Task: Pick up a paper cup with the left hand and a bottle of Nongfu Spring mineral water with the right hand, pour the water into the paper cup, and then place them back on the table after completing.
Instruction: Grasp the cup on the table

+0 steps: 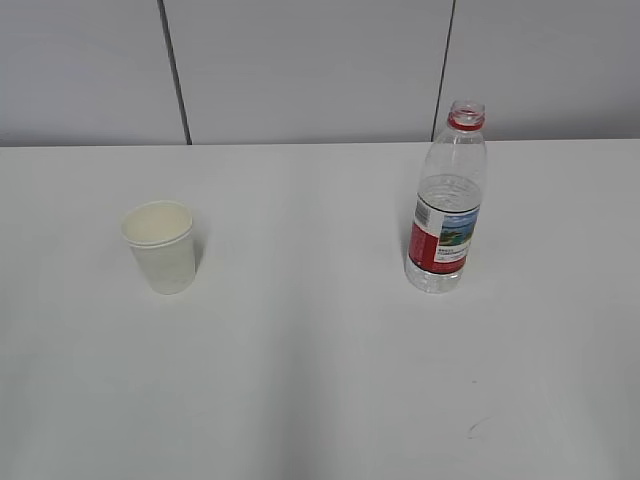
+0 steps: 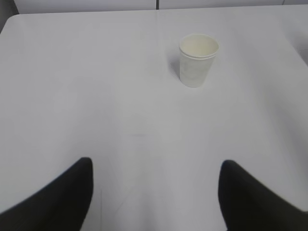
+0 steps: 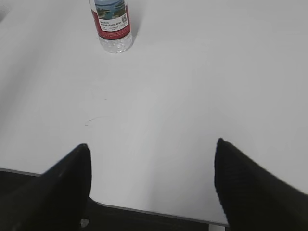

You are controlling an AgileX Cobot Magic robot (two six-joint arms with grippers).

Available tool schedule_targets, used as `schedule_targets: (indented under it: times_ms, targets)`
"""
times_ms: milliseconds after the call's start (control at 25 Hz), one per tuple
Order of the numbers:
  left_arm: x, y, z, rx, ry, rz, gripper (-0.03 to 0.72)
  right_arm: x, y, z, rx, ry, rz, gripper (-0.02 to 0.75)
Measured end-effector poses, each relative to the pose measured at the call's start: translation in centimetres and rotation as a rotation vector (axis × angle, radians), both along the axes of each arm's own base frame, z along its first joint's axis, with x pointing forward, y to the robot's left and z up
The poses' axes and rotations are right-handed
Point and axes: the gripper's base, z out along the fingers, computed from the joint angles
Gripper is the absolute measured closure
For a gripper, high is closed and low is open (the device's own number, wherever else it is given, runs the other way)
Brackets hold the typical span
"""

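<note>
A small white paper cup (image 1: pixel 160 246) stands upright on the left of the white table (image 1: pixel 300 380). It also shows in the left wrist view (image 2: pixel 198 59), far ahead of my left gripper (image 2: pixel 156 166), which is open and empty. A clear water bottle (image 1: pixel 449 200) with a red label and no cap stands upright on the right, water (image 1: pixel 446 195) inside. Its lower part shows in the right wrist view (image 3: pixel 111 25), far ahead and left of my right gripper (image 3: pixel 151 149), which is open and empty above the table's near edge. Neither gripper shows in the exterior view.
A grey panelled wall (image 1: pixel 300 60) rises behind the table's far edge. The table's near edge (image 3: pixel 144 211) runs under my right gripper, with dark space below it. A faint scratch mark (image 3: pixel 94 120) lies on the tabletop.
</note>
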Motion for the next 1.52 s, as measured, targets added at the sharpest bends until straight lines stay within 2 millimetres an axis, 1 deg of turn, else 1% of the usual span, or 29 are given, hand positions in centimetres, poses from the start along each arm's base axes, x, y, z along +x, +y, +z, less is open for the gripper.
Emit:
schedule_targets:
  times_ms: [1000,1120,1280,1360,1520]
  targets:
    - [0.0,0.0,0.0,-0.001,-0.001,-0.001,0.19,0.0,0.0,0.0,0.0,0.0,0.0,0.15]
    - [-0.1,0.0,0.5,-0.004,-0.037,-0.001,0.19,0.0,0.0,0.0,0.0,0.0,0.0,0.15]
    - [0.0,-0.1,2.0,-0.025,-0.131,-0.011,0.19,0.0,0.0,0.4,0.002,-0.025,-0.001,0.15]
    - [0.5,-0.3,2.5,-0.038,-0.144,-0.019,0.193,-0.1,0.0,1.0,0.006,-0.064,-0.001,0.15]
    - [2.3,-0.6,3.4,-0.057,-0.149,-0.028,0.193,0.0,0.0,2.5,0.013,-0.148,-0.005,0.15]
